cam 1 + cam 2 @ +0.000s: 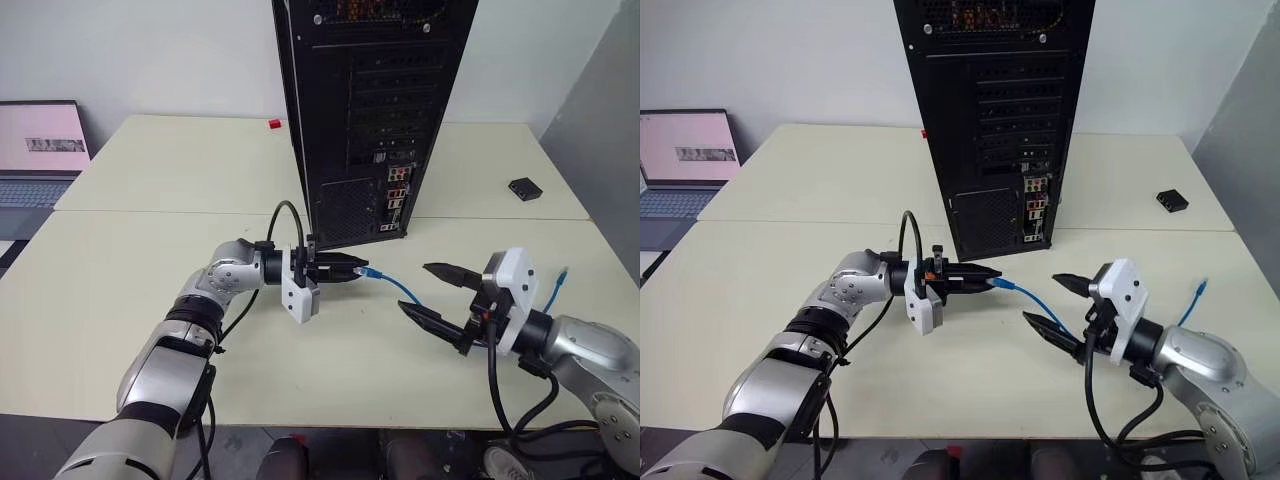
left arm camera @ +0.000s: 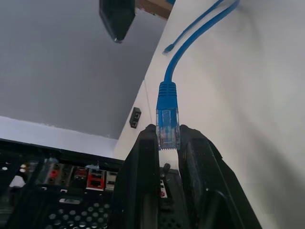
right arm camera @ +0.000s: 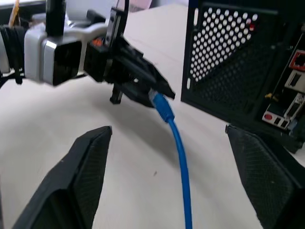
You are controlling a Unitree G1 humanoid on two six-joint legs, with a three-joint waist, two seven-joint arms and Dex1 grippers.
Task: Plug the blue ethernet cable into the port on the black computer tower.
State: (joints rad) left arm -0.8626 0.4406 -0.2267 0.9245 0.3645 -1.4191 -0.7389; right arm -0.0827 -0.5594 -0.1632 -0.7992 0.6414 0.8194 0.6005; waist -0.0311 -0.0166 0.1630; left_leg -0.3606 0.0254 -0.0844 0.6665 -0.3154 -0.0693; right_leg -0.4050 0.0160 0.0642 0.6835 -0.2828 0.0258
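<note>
**One plug pinched, one end effector spread**

Two black fingers of the left end effector (image 1: 352, 270) pinch the blue ethernet cable (image 1: 398, 286) by its plug, near the black computer tower (image 1: 372, 110). Right end effector (image 1: 432, 292) is spread wide around the cable, not touching it.

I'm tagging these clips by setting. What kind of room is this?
Probably an office or lab workspace: pale tables pushed together against a plain wall, a black computer tower standing with its rear ports facing the robot, and an open laptop on another desk.
</note>
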